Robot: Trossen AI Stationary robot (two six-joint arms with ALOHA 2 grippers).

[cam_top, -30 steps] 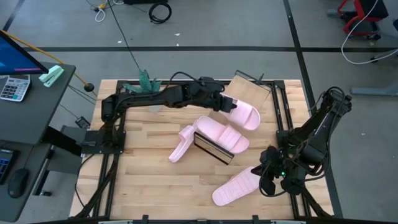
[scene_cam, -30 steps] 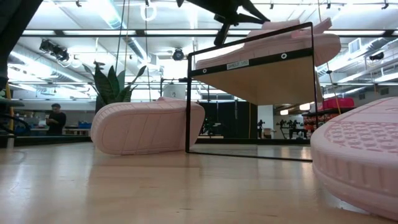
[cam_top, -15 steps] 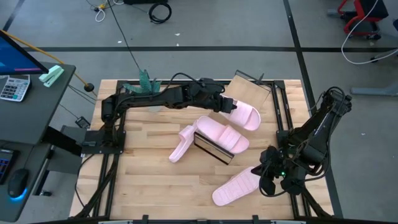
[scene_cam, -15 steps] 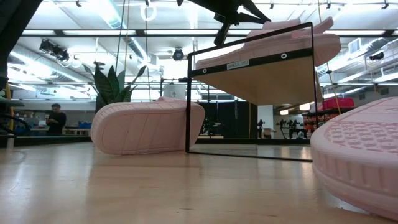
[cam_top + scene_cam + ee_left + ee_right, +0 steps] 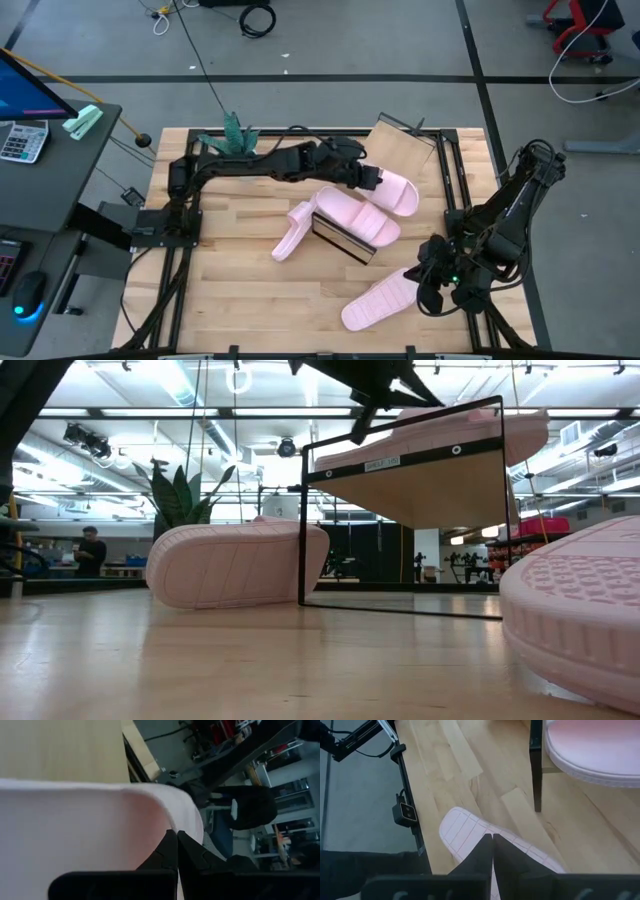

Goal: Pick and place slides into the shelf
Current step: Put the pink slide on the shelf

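We take the shelf as our landmark; it stands tilted at the far right part of the tabletop, a light board on a thin black frame. One slide lies on the board's lower end, and the left claw is pinched shut on its near edge; the left wrist view shows the dark fingers closed tight against pale pink foam. A second slide sits at the shelf's near end, on its front rail; a third slide leans on its side just left of that one; the fourth slide lies flat on the tabletop well in front of the shelf, with the right claw closed at its heel end, and we cannot tell whether it truly grips the sole.

We judge these sandals light, thick and springy; the foam should give under pressure and hold by friction, so a pinch on the sole's rim or across the wide strap ought to serve, though a heel grip may let the toe droop.

The shelf's black frame could catch a sole on approach; the crowded middle pair narrows the free board; a green plant stands left of the shelf, behind the left arm.
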